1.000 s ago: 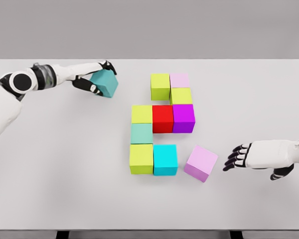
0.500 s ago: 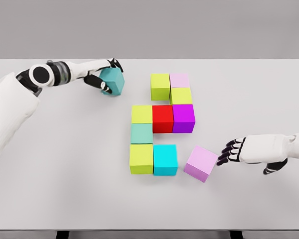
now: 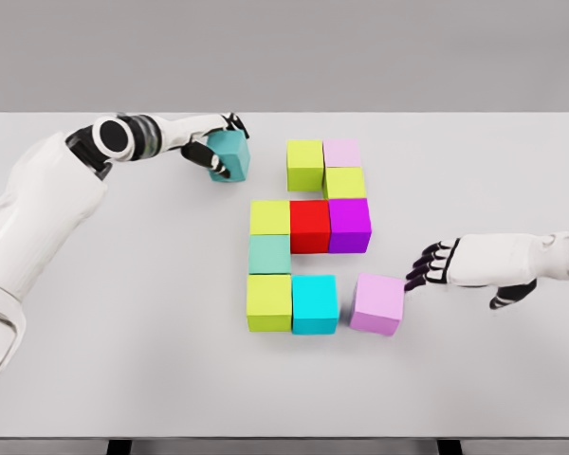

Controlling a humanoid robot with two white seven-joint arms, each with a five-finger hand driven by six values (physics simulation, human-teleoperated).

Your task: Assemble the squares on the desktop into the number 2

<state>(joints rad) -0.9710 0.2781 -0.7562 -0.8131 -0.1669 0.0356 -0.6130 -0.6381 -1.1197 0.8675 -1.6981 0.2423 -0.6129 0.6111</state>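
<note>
Coloured cubes lie on the white table (image 3: 123,360). A lime cube (image 3: 304,163) and a pale pink cube (image 3: 342,153) form the top row, a lime cube (image 3: 345,183) sits below the pink one. The middle row holds a lime cube (image 3: 269,217), a red cube (image 3: 309,226) and a purple cube (image 3: 350,225). Below come a mint cube (image 3: 269,254), a lime cube (image 3: 268,301) and a cyan cube (image 3: 315,303). My right hand (image 3: 425,268) touches a lilac cube (image 3: 378,303) with spread fingers. My left hand (image 3: 218,147) is shut on a teal cube (image 3: 231,154), left of the top row.
The table's near edge (image 3: 284,437) runs along the bottom. A plain grey wall stands behind the table.
My left hand has carried the teal cube rightward toward the top row. My right hand has moved left and pushed the lilac cube, which turned square and sits closer to the cyan cube.
</note>
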